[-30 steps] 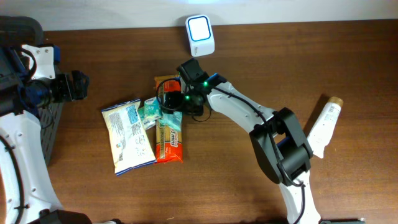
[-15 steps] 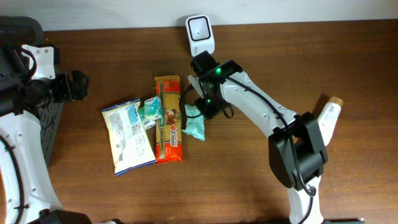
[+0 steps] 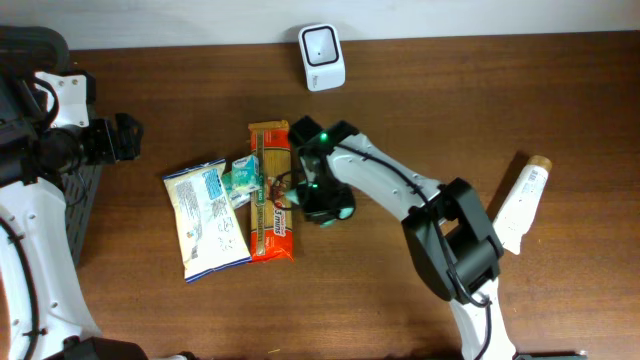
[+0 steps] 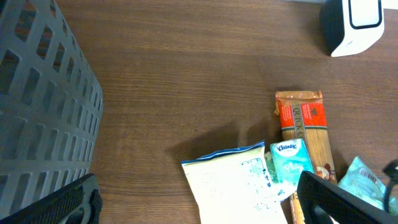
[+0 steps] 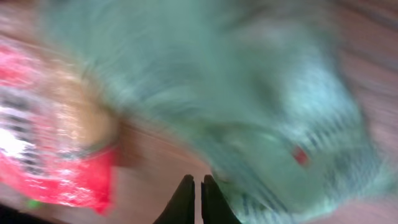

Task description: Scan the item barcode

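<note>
Packets lie in a cluster at mid-table: a white bag (image 3: 205, 222), a small tissue pack (image 3: 240, 178), a long orange pasta packet (image 3: 270, 200) and, just right of it, a teal packet (image 3: 343, 211). The right gripper (image 3: 318, 196) hangs directly over the teal packet's middle. In the blurred wrist view its fingers (image 5: 185, 198) are pressed together at the packet's near edge; whether they catch any wrapper, I cannot tell. The scanner (image 3: 321, 56) stands at the table's (image 3: 420, 320) far edge, well apart from the teal packet. The left gripper (image 3: 126, 138) hovers at the left side with its fingers spread wide, beside a dark basket (image 4: 43, 106). A white bottle (image 3: 521, 204) lies far right.
</note>
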`<act>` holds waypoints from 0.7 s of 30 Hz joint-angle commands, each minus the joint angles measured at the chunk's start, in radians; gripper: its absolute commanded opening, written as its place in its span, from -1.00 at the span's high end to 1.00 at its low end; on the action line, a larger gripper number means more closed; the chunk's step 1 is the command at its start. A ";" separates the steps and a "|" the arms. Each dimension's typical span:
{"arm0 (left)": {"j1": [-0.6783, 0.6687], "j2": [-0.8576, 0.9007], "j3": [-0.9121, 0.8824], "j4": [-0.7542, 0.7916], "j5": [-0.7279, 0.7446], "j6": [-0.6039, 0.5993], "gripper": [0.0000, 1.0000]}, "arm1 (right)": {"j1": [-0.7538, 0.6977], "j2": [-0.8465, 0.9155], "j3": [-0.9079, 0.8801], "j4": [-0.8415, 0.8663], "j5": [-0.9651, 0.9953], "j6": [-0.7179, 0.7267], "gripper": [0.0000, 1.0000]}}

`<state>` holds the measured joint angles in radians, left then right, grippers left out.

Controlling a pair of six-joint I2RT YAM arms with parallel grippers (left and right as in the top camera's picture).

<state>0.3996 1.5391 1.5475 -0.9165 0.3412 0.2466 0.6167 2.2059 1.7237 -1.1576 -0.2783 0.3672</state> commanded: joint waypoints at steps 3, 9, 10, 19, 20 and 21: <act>0.001 -0.002 0.005 0.002 0.010 0.010 -0.99 | -0.184 0.003 -0.001 -0.043 0.066 -0.188 0.88; 0.001 -0.002 0.005 0.002 0.010 0.010 -0.99 | -0.225 -0.012 0.042 -0.097 0.021 -0.266 0.88; 0.001 -0.002 0.005 0.002 0.010 0.010 -0.98 | -0.221 -0.010 0.042 -0.124 0.021 -0.255 0.88; 0.001 -0.002 0.005 0.002 0.010 0.010 -0.98 | -0.022 -0.010 -0.016 -0.145 -0.044 -0.251 0.86; 0.001 -0.002 0.005 0.002 0.010 0.010 -0.99 | -0.027 -0.012 -0.007 -0.153 -0.044 -0.251 0.88; 0.001 -0.002 0.005 0.002 0.010 0.010 -0.99 | -0.035 -0.025 0.035 -0.180 -0.044 -0.251 0.88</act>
<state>0.3996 1.5391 1.5475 -0.9161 0.3412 0.2470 0.5953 2.2059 1.7142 -1.3071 -0.3130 0.1196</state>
